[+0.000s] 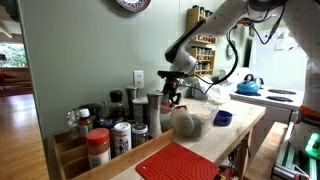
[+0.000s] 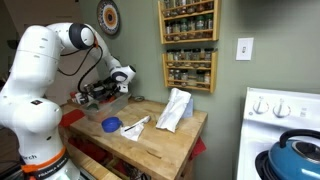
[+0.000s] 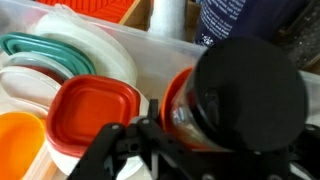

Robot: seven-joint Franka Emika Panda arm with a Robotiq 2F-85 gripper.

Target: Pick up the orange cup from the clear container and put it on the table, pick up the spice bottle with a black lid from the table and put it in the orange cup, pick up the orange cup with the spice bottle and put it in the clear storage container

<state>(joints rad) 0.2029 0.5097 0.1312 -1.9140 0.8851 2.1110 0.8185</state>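
Although the gripper is seen over the clear container in an exterior view, its finger closure cannot be determined. In the wrist view, the orange cup, holding the spice bottle, is shown beside a red lid.

Daylight is coming through the window in an exterior view, and the left edge of that picture is keeping its detail. In an exterior view the wall is getting soft, even light with weak shadows. The wrist view is looking blurred: the black lid is sitting too near, out of focus.
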